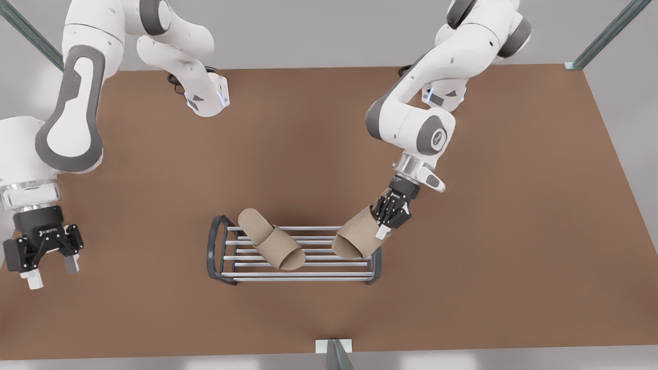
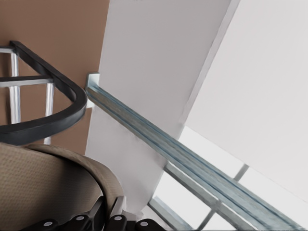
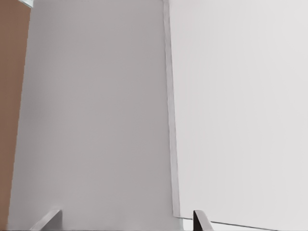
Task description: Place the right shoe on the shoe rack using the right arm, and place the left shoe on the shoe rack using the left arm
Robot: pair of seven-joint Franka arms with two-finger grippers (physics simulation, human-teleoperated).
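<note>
Left fingers (image 1: 386,222) clamp left shoe (image 1: 358,234) over shoe rack (image 1: 216,246) end | right fingers (image 1: 51,271) spread, waiting

brown tabletop (image 1: 514,216) spread wide, grey floor (image 1: 627,128) around it, and pale metal frame struts (image 1: 606,33) angling off the far corners; one more strut (image 2: 192,159) stands at the middle of the table's near edge.

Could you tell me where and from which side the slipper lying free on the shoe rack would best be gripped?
I would grip the free slipper by its strap band, one finger inside the toe opening and one on top. It lies diagonally on the shoe rack, opening toward the front view's lower right, so approach from there. The right gripper hangs open; the left gripper holds the other slipper.
</note>
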